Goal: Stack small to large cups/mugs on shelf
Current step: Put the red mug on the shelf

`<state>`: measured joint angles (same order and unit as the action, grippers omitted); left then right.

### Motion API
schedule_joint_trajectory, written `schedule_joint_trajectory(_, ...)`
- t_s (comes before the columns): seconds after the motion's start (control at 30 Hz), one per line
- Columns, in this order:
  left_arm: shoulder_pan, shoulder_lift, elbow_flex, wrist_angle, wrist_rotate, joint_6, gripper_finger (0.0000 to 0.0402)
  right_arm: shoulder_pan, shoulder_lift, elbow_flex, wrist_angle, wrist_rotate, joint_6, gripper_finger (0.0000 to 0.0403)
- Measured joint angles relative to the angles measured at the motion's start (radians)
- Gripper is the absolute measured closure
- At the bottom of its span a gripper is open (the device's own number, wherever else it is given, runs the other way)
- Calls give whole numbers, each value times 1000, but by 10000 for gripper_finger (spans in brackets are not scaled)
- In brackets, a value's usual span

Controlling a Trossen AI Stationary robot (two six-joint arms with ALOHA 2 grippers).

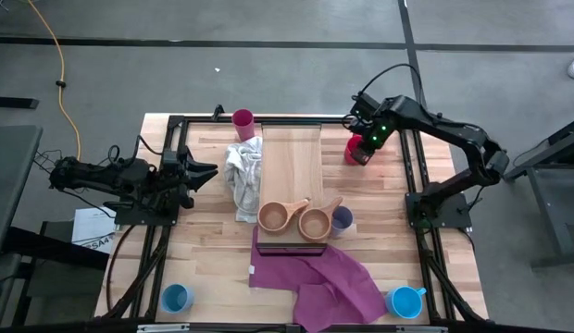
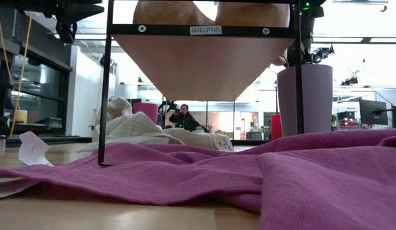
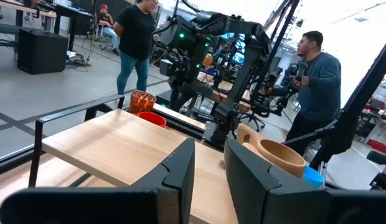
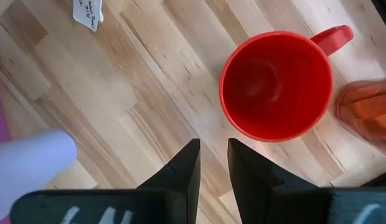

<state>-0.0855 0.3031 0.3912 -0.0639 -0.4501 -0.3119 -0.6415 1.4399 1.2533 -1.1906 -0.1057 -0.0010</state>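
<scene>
Red mug (image 4: 277, 85) stands upright on the table (image 1: 204, 259) just beside the shelf (image 1: 289, 162), under the right gripper (image 4: 211, 163), which points straight down with fingers narrowly parted, holding nothing. The left gripper (image 3: 208, 171) reaches level toward the shelf, narrowly parted, empty.

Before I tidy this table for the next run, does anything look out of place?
Yes. A purple cloth lies crumpled at the near end of the shelf and hangs over the table's front edge. A whitish rag is bunched against the shelf's left side. Nothing looks spilled or broken.
</scene>
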Motion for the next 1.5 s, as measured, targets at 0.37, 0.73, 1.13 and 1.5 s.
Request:
schedule_joint_trajectory(0.37, 0, 0, 0, 0, -1, -11, 324, 0, 46, 0, 31, 23, 0, 330)
schedule_joint_trajectory(0.73, 0, 0, 0, 0, 12, -51, 324, 0, 121, 0, 60, 23, -26, 330)
schedule_joint_trajectory(1.13, 0, 0, 0, 0, 13, -63, 324, 0, 136, 0, 86, 24, -42, 330)
schedule_joint_trajectory(1.5, 0, 0, 0, 0, 13, -63, 324, -5, 164, 0, 103, 24, -52, 329)
